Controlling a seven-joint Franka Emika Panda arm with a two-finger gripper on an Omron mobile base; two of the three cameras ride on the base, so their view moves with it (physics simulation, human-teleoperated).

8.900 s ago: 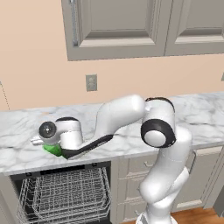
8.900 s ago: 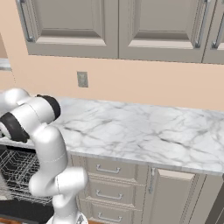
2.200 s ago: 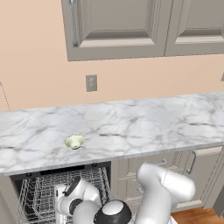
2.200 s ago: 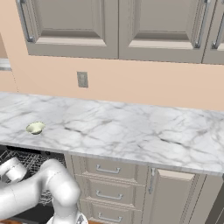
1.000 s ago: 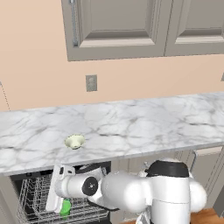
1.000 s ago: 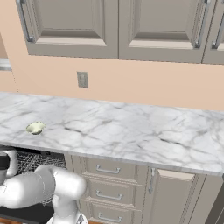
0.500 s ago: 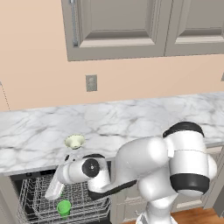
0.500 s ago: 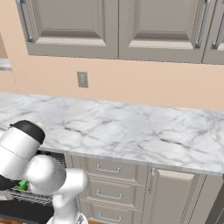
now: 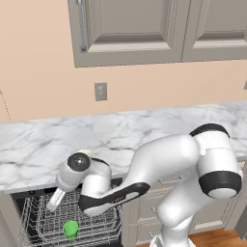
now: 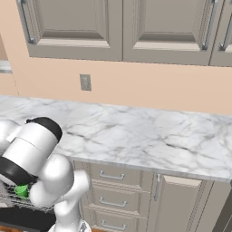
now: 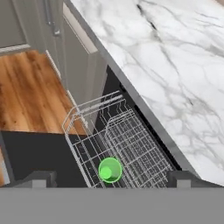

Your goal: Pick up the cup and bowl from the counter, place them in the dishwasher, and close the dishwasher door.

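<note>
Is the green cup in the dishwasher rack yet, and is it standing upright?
In and upright: the cup stands in the wire rack, its round mouth facing up in the hand view; the gripper is open above it.

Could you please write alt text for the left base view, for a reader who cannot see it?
A white robot arm bends down over an open dishwasher, where a small bright green cup stands in the silver wire rack. A pale cream bowl sits on the white-and-grey marble counter just behind the arm, under grey-beige wall cabinets.
</note>
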